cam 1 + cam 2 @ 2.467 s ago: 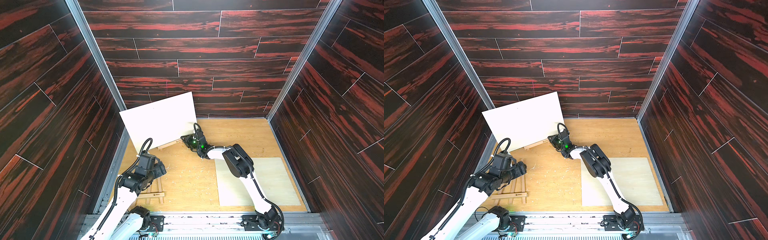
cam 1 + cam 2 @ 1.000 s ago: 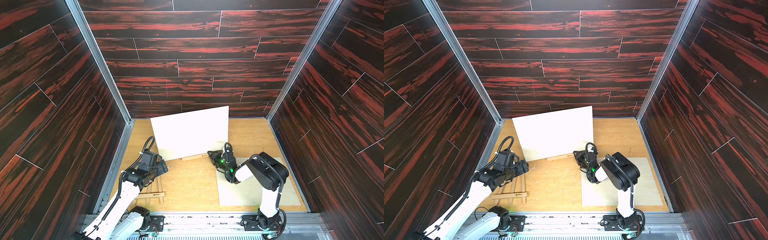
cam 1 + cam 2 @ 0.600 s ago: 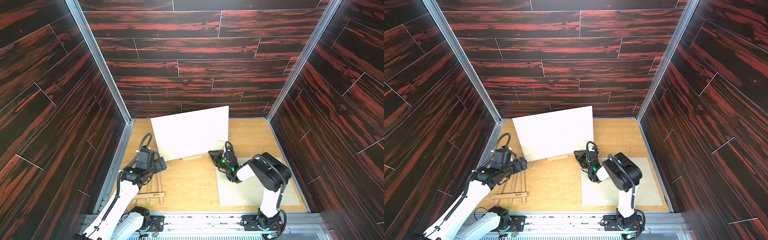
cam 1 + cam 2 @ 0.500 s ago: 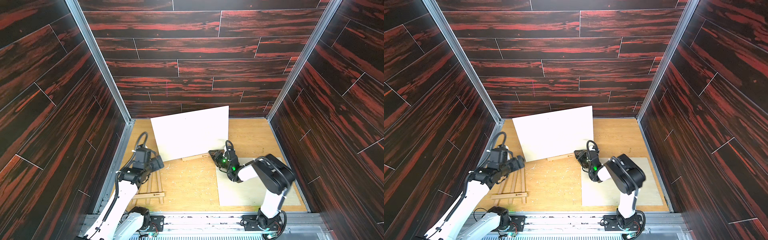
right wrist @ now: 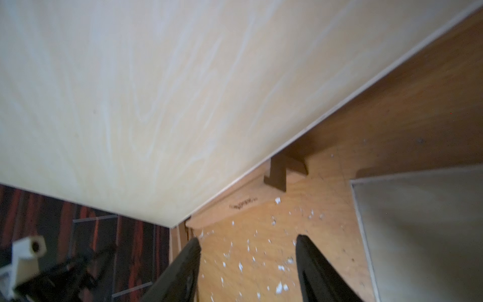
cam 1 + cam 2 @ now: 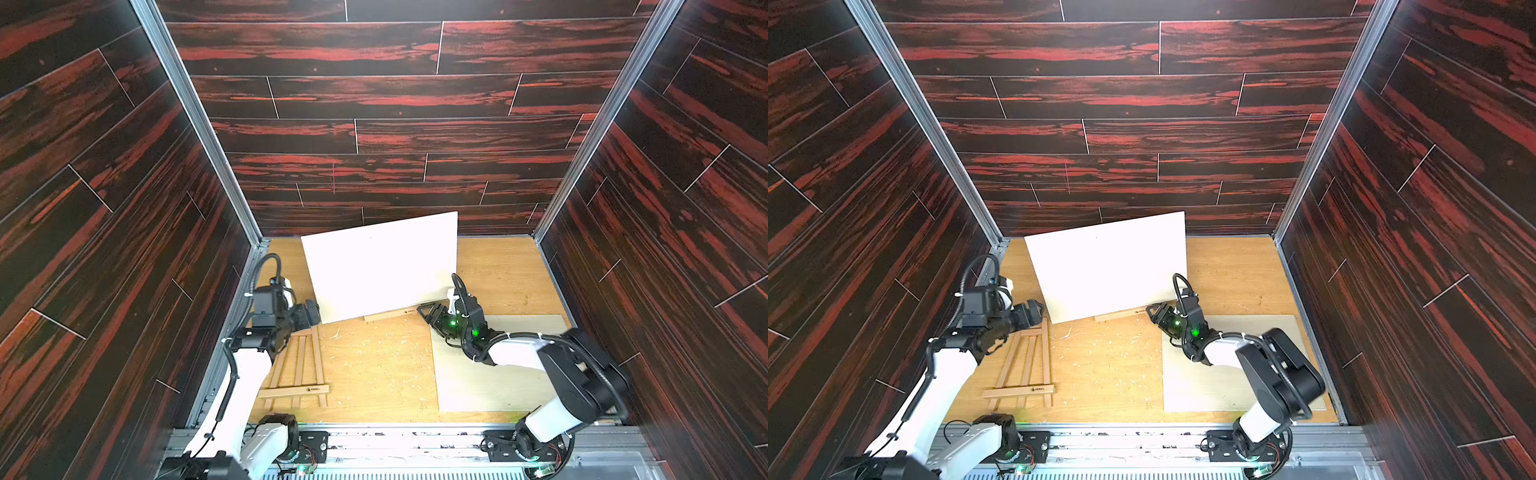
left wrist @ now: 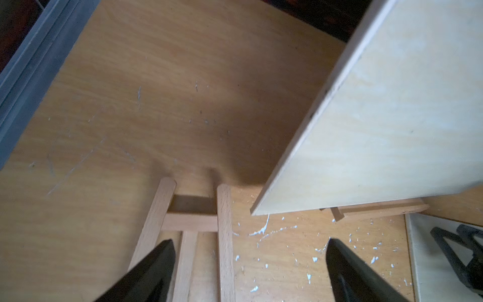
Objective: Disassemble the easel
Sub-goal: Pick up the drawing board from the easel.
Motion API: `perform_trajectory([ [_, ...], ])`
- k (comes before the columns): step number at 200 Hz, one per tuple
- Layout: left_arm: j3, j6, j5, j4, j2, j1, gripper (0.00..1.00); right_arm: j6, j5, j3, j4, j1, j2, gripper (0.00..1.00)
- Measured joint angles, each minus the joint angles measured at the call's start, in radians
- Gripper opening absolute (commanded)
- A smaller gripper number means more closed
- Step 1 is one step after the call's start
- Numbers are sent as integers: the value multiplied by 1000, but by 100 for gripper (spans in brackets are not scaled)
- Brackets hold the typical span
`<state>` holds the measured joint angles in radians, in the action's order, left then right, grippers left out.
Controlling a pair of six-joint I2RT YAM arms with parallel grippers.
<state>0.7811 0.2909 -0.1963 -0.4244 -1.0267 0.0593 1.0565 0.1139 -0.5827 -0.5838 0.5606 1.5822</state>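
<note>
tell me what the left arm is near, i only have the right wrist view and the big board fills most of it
Observer: A wooden easel lies flat on the table, right beside the left arm.
Operator: is the left tool holding it
Observer: No. The left tool is open and grips nothing; it sits over that easel's top end.
Operator: how far does the pale panel at my edge go
Observer: The pale panel lies flat under the right arm and runs almost to the table's front edge.
</note>
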Motion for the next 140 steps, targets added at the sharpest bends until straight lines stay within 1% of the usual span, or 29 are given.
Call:
perform_trajectory([
  [25, 16, -31, -99, 43, -55, 51, 86, -93, 40, -21, 99, 0, -43, 66],
  [55, 63, -99, -208, 72, -137, 66, 84, -172, 116, -34, 145, -24, -73, 66],
  [71, 94, -152, -267, 82, -177, 69, 83, -195, 192, -33, 145, -63, -73, 66],
  [85, 119, -204, -323, 94, -216, 71, 80, -211, 264, -33, 135, -100, -73, 67],
  [110, 132, -293, -421, 127, -292, 74, 79, -245, 379, -33, 117, -155, -73, 67],
  [115, 132, -306, -437, 132, -305, 76, 79, -251, 400, -33, 113, -164, -73, 78],
  [117, 132, -311, -443, 135, -311, 76, 79, -251, 409, -33, 113, -169, -73, 80],
  [128, 132, -332, -472, 151, -336, 80, 79, -277, 452, -33, 105, -188, -73, 84],
  [140, 133, -349, -501, 174, -362, 90, 79, -288, 489, -33, 100, -211, -73, 85],
])
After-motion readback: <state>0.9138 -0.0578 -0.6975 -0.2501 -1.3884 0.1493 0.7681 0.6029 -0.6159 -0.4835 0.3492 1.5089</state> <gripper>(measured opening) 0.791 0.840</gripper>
